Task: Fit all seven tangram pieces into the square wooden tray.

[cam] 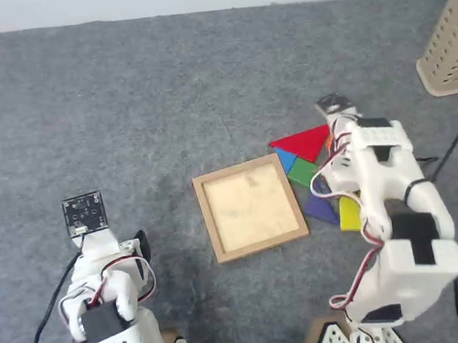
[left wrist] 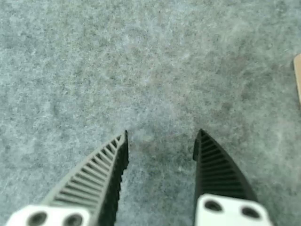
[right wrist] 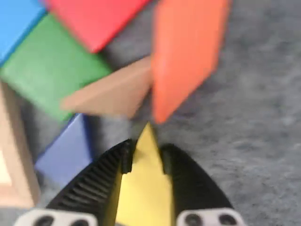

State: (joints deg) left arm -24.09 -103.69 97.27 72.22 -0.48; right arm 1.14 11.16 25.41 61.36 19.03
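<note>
The square wooden tray point(cam: 249, 206) lies in the middle of the grey carpet with nothing in it. Just right of it the pieces are clustered: red triangle point(cam: 304, 143), blue piece point(cam: 285, 159), green square point(cam: 303, 172), purple piece point(cam: 321, 208) and yellow piece point(cam: 350, 212). My right gripper point(right wrist: 146, 146) is shut on the yellow piece point(right wrist: 143, 188), a finger against each side. Beyond it lie an orange piece point(right wrist: 186, 52), a tan triangle point(right wrist: 110, 92), green point(right wrist: 49, 70) and red point(right wrist: 91, 16). My left gripper point(left wrist: 162, 136) is open over bare carpet, far left of the tray.
A beige perforated basket point(cam: 449, 42) stands at the back right edge. A black cable point(cam: 455, 143) runs along the carpet right of the right arm. A corner of the tray point(left wrist: 297, 77) shows in the left wrist view.
</note>
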